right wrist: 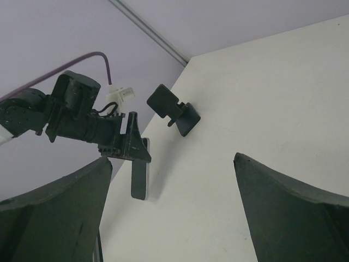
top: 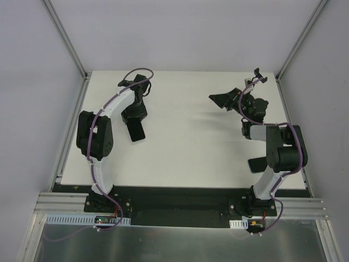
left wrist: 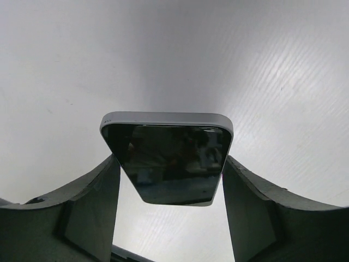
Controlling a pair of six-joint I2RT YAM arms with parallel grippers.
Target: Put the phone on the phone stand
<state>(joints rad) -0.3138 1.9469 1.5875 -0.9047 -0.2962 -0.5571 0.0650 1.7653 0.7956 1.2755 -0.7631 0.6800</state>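
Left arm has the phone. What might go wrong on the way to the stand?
1. The left gripper pinches the phone by its side edges near one end; the free end may swing or slip on contact.
2. The phone stand is small and sits near the table corner. The open right gripper is not bracing it, so a push may tip or slide it.
3. The top view does not clearly show the phone stand.

White table [top: 185, 158], 1 small black wedge-shaped stand [top: 224, 100] on its left part, near the back edge
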